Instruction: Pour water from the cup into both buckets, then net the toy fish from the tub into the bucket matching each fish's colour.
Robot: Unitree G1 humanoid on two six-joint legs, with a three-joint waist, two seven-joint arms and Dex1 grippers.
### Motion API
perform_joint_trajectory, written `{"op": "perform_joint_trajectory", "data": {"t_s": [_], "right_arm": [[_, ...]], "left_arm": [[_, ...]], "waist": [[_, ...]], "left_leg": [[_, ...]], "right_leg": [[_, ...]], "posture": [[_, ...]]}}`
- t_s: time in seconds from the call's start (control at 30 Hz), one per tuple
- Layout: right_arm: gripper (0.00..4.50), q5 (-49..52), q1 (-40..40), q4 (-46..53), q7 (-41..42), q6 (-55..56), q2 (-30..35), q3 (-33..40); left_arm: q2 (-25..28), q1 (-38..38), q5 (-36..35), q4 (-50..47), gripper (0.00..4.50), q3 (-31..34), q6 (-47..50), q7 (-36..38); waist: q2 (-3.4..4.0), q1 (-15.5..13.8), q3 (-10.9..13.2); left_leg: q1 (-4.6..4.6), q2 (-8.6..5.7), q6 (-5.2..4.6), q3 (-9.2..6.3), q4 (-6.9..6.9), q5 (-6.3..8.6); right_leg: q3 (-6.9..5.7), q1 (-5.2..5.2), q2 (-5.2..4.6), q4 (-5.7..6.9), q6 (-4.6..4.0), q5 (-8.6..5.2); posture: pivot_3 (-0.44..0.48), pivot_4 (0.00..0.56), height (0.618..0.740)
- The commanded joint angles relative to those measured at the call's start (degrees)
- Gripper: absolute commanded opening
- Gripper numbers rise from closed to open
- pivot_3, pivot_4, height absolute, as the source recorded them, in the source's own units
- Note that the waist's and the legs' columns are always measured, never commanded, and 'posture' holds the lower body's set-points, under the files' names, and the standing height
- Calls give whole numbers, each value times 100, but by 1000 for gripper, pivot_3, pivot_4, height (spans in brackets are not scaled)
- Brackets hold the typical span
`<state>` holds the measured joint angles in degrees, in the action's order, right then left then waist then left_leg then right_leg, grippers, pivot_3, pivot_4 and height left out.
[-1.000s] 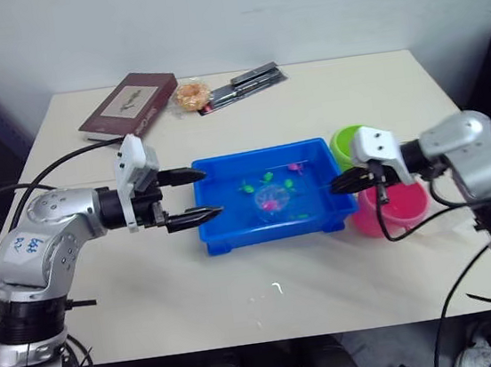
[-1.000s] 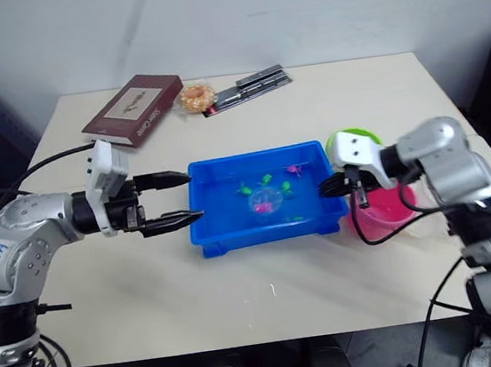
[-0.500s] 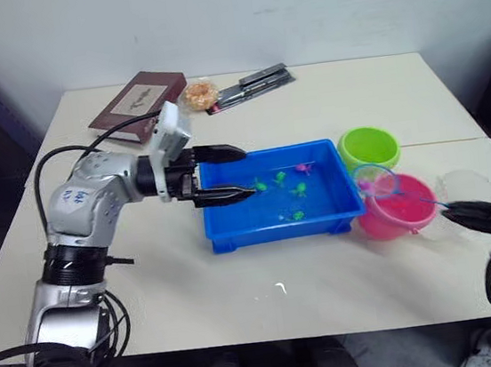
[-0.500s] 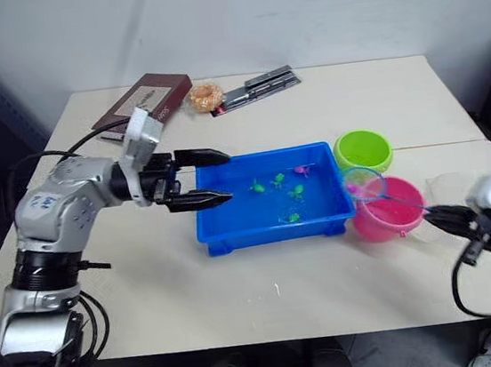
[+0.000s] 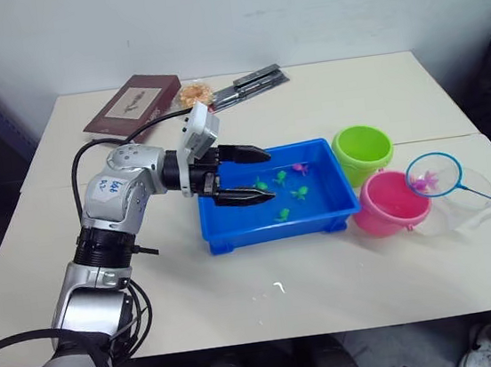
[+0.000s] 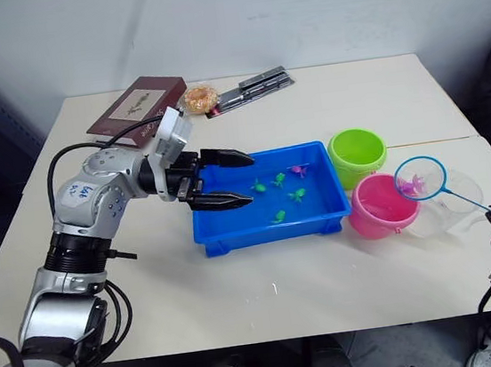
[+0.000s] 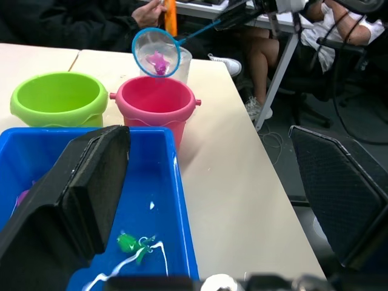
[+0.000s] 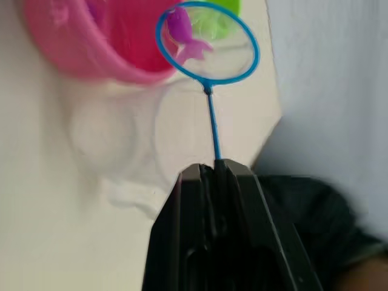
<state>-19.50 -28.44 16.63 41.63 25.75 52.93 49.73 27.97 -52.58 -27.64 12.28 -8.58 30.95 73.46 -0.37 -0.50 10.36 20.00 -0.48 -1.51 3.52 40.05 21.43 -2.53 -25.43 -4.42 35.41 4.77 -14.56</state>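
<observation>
Fish-sorting stage: the right gripper [image 8: 213, 167], fingers clamped on the handle, holds the net [image 5: 433, 174] with one pink fish [image 5: 423, 183] just beside and above the pink bucket [image 5: 393, 203], over the clear cup [image 5: 465, 201], so that fish is judged not yet dropped. Several green fish [image 5: 299, 192] and one pink fish remain in the blue tub [image 5: 269, 228] at the centre of the bench [image 5: 242, 300], the green bucket [image 5: 363, 151] standing behind the pink. The left gripper [image 5: 261, 174] hovers over the tub's left end, fingers apart and empty
</observation>
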Motion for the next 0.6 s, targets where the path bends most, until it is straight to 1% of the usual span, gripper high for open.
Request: {"op": "perform_joint_trajectory", "data": {"t_s": [0.03, 0.1, 0.17, 0.3, 0.37, 0.47, 0.53, 0.6], "right_arm": [[0, -1243, 5, -401, -959, 1227, 362, 7], [0, -1760, 159, -593, -1487, 1518, 563, -17], [0, -2032, 299, -808, -1821, 1631, 734, 44], [0, -2318, 238, -885, -2083, 2100, 944, -83], [0, -2342, 376, -1014, -2195, 2019, 1054, -47], [0, -2455, 386, -981, -2224, 2208, 1204, -175], [0, -2470, 517, -1194, -2257, 2036, 1313, -122], [0, -2442, 557, -1205, -2245, 2075, 1369, -192]], "left_arm": [[16, -148, 47, 16, 4489, 125, -139, 35], [22, -181, 95, 59, 4489, 153, -192, 2], [30, -199, 117, 87, 4489, 179, -213, -4], [52, -159, 136, 63, 4489, 203, -234, 4], [57, -139, 147, 46, 4489, 214, -245, -25], [63, -139, 140, 26, 4489, 239, -237, -51], [75, -137, 141, 28, 4489, 251, -241, -59], [93, -127, 146, 25, 4489, 259, -249, -66]], "waist": [[-6, 4, 0], [-6, 12, 0], [-6, 9, 0], [-6, 14, 0], [-6, 29, 0], [-6, 51, 0], [-6, 54, 0], [-6, 55, 0]], "left_leg": [[-1, 2, 1, -2, 0, -1], [2, 5, 4, -6, -2, -2], [6, 5, 4, -7, -1, -2], [8, 3, 2, -9, 1, -3], [10, 5, 2, -10, 1, -3], [9, 4, 1, -8, 2, -3], [9, 4, 2, -9, 2, -3], [9, 4, 1, -8, 2, -3]], "right_leg": [[-1, 0, 1, 0, -1, 0], [-4, 0, 3, -2, -1, -1], [-6, -1, 1, 0, -1, -1], [-8, 0, 0, -1, 1, 0], [-8, -1, 1, -1, 1, 1], [-7, 0, 0, -1, 1, 1], [-7, 0, 0, -1, 1, 1], [-7, 0, 0, -1, 1, 1]], "posture": [[0, 150, 740], [0, 150, 740], [0, 150, 740], [0, 150, 740], [0, 150, 740], [0, 150, 740], [0, 150, 740], [0, 150, 740]]}}
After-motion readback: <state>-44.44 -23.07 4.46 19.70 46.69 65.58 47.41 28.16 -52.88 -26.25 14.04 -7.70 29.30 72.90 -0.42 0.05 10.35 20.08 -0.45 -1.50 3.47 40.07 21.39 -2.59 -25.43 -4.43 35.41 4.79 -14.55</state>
